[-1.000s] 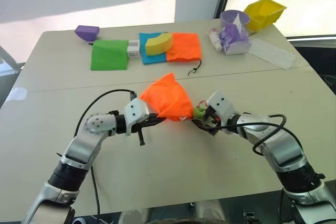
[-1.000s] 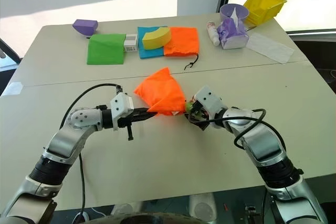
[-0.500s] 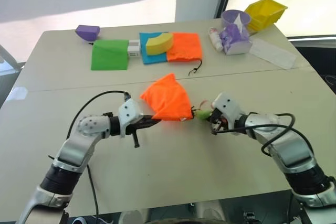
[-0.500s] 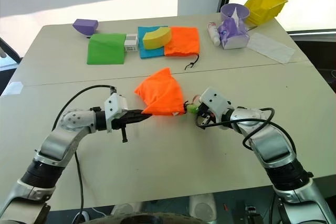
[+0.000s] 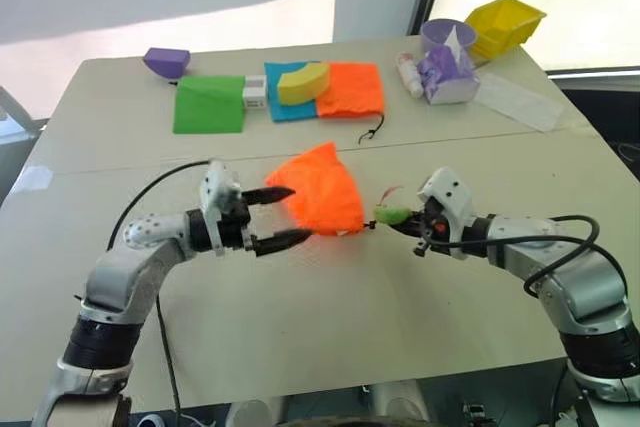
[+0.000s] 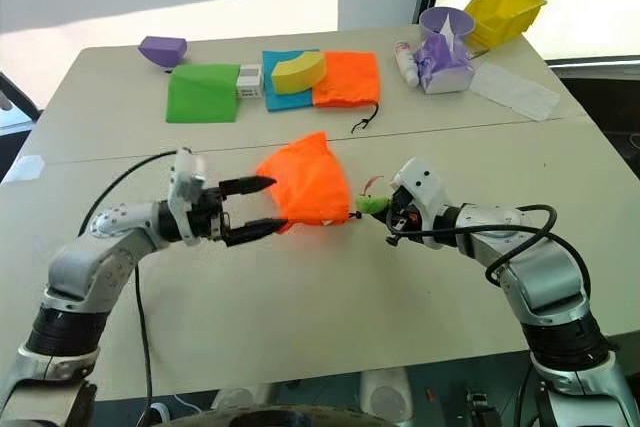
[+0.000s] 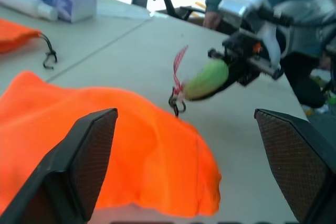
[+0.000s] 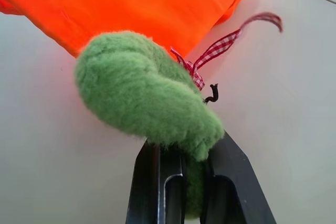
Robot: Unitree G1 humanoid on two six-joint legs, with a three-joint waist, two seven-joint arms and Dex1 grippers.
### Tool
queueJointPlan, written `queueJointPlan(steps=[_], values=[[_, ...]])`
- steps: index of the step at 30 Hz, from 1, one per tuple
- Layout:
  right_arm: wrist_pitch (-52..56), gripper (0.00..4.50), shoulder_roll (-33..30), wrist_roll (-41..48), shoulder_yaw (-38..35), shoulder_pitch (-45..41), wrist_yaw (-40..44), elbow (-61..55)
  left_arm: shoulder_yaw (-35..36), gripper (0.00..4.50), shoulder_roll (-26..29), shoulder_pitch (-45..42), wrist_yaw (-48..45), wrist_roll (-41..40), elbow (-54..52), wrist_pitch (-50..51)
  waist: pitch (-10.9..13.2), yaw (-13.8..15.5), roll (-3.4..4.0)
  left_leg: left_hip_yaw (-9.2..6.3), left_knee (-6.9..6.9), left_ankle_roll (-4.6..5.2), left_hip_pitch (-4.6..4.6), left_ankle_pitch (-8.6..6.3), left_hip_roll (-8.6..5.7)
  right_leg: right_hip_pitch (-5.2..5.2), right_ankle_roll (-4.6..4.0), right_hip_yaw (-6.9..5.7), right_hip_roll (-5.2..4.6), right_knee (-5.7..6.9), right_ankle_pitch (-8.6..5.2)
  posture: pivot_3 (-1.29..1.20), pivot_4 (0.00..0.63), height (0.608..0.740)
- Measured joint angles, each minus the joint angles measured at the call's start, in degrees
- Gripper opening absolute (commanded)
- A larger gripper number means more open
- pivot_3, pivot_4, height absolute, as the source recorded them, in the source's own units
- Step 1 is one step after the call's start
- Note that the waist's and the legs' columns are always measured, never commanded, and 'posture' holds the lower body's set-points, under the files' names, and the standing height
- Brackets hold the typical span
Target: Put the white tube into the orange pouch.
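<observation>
A: What's nearest?

B: The left gripper (image 5: 283, 217), fingers spread wide and holding nothing, just beside the orange pouch (image 5: 318, 190), which lies bunched on the table (image 5: 330, 317). The right gripper (image 8: 181, 182) is clenched on the fuzzy green pom-pom (image 8: 147, 100); a red-checked ribbon (image 8: 220, 45) is tied at the cord.

A: And the white tube?

B: I can't pick it out; only a small white bit shows at the pouch.

A: Farther back?

B: A green pouch (image 5: 208, 104), a blue one (image 5: 290, 107) under a yellow wedge (image 5: 302, 82), a second orange pouch (image 5: 350, 90), a purple block (image 5: 166, 61), a white bottle (image 5: 409, 74), a purple packet (image 5: 445, 75), a yellow bin (image 5: 505, 25).

A: Any writing?

B: A small white box (image 5: 255, 96) has print, too small to read.
</observation>
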Motion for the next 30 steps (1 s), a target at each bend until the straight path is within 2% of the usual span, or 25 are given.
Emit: queueJointPlan(steps=[3, 5, 11, 22, 30], values=[[0.21, 0.00, -1.36, 1.96, -3.56, -0.04, 1.12, 0.54, -2.61, 4.38, 1.20, -2.72, -1.58, 1.97, 0.05, -0.65, 0.00, 0.13, 0.00, 0.12, 0.02, 0.01, 0.00, 0.01, -0.05, 0.04, -0.22, 0.03, -0.03, -0.05, 0.14, 0.00, 0.150, 0.740], [0.19, 0.00, -2.19, 2.79, -5.50, -0.21, 1.38, 0.85, -6.41, 4.38, 0.05, -4.73, -2.02, 6.02, 1.85, -3.83, 0.00, 0.47, -0.01, 0.14, 0.03, 0.01, 0.00, 0.01, -0.05, 0.10, -0.22, 0.04, -0.04, -0.15, 0.15, 0.00, 0.150, 0.740], [0.47, 0.00, -2.55, 5.38, -7.04, -1.15, 2.31, 1.66, -16.71, 4.38, -11.02, -11.11, -1.14, 17.61, 13.45, -15.32, 0.01, 1.35, -0.04, 0.13, 0.03, 0.02, -0.06, 0.01, -0.04, 0.12, -0.22, 0.01, -0.03, -0.28, 0.18, 0.00, 0.150, 0.740], [2.62, 0.00, -2.95, 10.35, -10.38, -0.75, 2.05, 0.20, -20.33, 4.38, -18.25, -17.12, -1.86, 25.15, 26.90, -21.72, 0.01, 1.26, -0.05, 0.13, 0.07, 0.03, -0.13, 0.02, -0.05, 0.10, -0.11, -0.03, -0.01, -0.35, 0.24, 0.00, 0.150, 0.740], [6.84, 0.00, -2.04, 20.62, -19.30, -4.20, -0.21, 0.55, -19.82, 4.38, -20.07, -19.15, -1.83, 25.80, 27.91, -23.88, 0.01, 1.22, -0.05, 0.11, 0.10, 0.04, -0.13, 0.02, -0.03, 0.11, 0.12, -0.04, 0.01, -0.34, 0.37, 0.00, 0.150, 0.740]])
